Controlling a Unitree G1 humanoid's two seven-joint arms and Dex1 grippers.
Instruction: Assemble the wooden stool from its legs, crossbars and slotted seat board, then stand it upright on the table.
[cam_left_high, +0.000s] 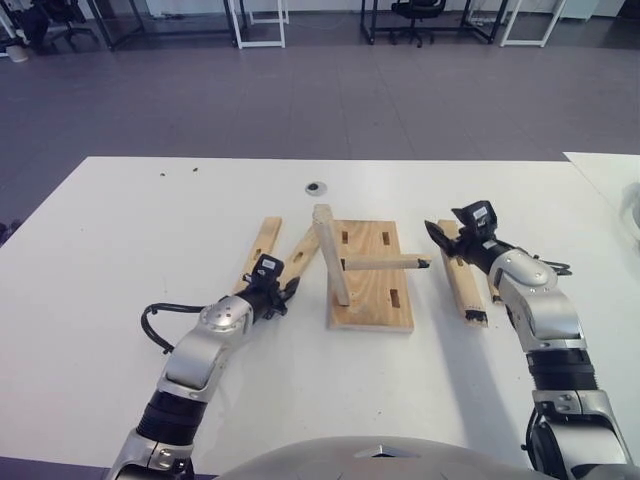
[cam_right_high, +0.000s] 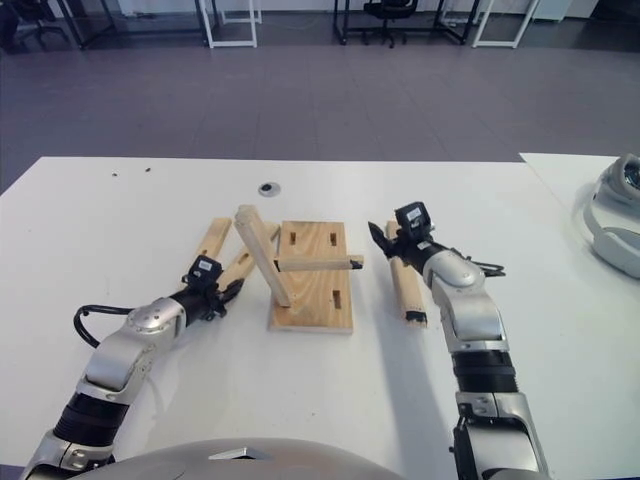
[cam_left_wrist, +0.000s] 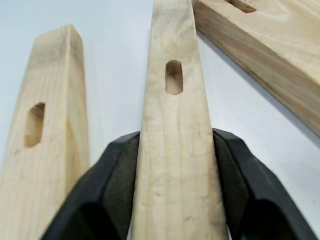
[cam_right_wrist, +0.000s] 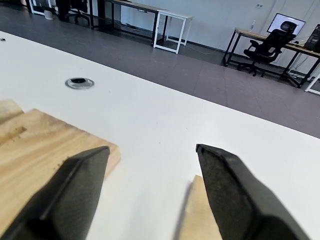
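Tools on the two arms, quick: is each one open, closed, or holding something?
Left tool: closed on a wooden leg.
Right tool: open, holding nothing.

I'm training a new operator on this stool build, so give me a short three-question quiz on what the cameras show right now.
1. True or false: the seat board lies flat on the table with one leg rising from it.
2. Of the left gripper and the right gripper, which one is shut on a loose leg?
3. Fill in: the crossbar sticks out from the raised leg toward the robot's ____ side.

Key: 1 true. 2 the left; the right gripper is open above the table. 3 right.
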